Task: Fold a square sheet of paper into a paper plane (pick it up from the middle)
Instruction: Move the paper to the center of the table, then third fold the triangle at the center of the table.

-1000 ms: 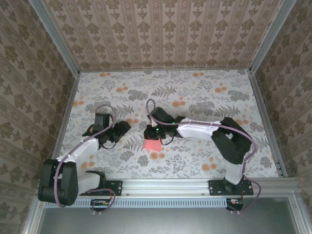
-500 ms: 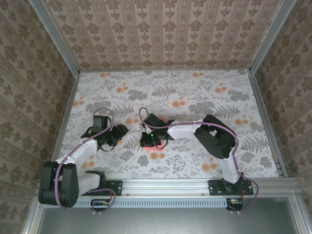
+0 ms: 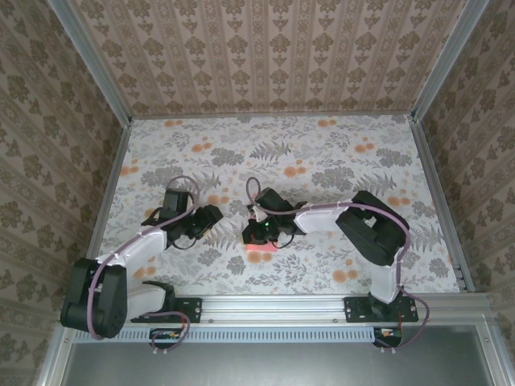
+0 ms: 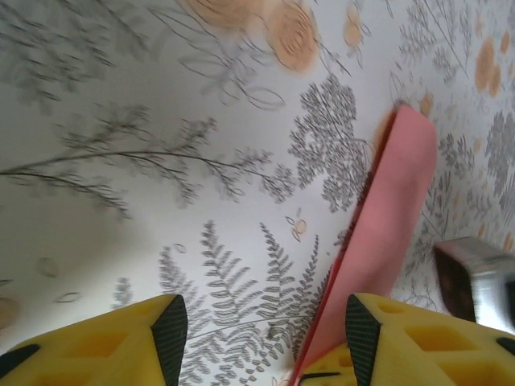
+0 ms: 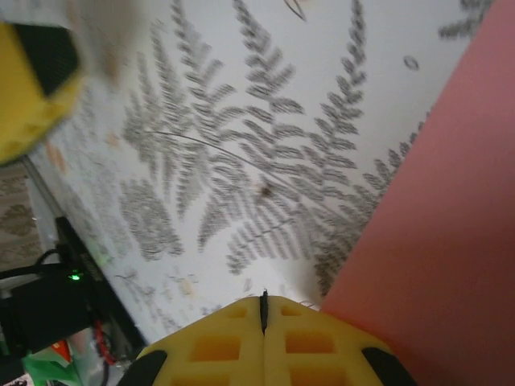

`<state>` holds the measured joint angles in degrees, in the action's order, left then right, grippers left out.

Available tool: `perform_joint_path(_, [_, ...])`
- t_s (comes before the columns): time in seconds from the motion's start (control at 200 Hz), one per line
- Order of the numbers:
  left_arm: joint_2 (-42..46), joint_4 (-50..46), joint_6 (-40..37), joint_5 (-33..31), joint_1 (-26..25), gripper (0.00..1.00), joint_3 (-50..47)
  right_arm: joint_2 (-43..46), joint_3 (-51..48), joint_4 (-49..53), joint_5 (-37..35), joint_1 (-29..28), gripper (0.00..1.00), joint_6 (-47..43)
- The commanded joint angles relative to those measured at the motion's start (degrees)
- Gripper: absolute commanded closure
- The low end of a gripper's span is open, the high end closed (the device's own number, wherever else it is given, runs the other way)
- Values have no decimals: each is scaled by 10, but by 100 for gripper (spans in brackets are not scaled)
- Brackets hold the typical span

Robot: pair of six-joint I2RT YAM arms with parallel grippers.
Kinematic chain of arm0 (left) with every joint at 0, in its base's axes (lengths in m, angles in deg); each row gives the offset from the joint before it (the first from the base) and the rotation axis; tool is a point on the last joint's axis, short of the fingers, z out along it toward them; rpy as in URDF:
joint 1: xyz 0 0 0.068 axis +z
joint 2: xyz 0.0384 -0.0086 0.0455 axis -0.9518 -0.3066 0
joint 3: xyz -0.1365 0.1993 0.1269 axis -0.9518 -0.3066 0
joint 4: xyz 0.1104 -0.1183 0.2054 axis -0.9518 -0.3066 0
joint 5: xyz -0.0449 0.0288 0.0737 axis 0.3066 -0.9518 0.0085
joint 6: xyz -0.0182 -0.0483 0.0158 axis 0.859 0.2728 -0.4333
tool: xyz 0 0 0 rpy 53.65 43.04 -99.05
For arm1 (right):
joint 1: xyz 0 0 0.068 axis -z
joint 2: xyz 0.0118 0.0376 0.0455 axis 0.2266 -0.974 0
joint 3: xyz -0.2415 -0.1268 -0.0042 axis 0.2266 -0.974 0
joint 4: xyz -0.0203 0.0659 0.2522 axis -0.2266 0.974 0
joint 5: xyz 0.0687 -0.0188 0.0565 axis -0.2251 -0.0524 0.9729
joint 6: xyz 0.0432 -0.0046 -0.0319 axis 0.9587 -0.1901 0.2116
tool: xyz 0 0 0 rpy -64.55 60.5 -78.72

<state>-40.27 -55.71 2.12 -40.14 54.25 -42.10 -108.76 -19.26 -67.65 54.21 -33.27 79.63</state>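
Mid-fold; the right claw [image 5: 263,310] is clenched at the pink sheet of paper [image 5: 434,225]; the left claw [image 4: 265,322] is released alongside; an edge should probably be lifted next.

My left arm [image 3: 137,241] and right arm [image 3: 326,215] are white shells between chunky black joints. Each trails a mauve cable [image 3: 183,179] off black base plates [image 3: 181,305]. A green light [image 3: 259,236] glows on the right wrist. The left gripper [image 4: 265,322] has yellow pads [image 4: 96,346] with square recesses and black tips.
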Motion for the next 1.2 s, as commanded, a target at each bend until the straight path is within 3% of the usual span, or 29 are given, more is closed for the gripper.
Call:
perform_joint_path(0.0, [-25,44,-1,10,-32,46,29,64,-10,4,-17,12,96,30])
perform_joint_path(0.32, [-140,114,-6,40,-134,73,100,176,-135,31,-63,91,68,70])
perform_joint_path(0.59, [-251,92,-15,36,-158,86,173,202,-165,55,-88,120,53,86])
perform_joint_path(0.88, [-320,64,-15,21,-158,90,188,196,-167,62,-94,123,51,93])
perform_joint_path(1.195, [-298,53,45,-55,-158,92,127,193,-173,63,-70,119,53,108])
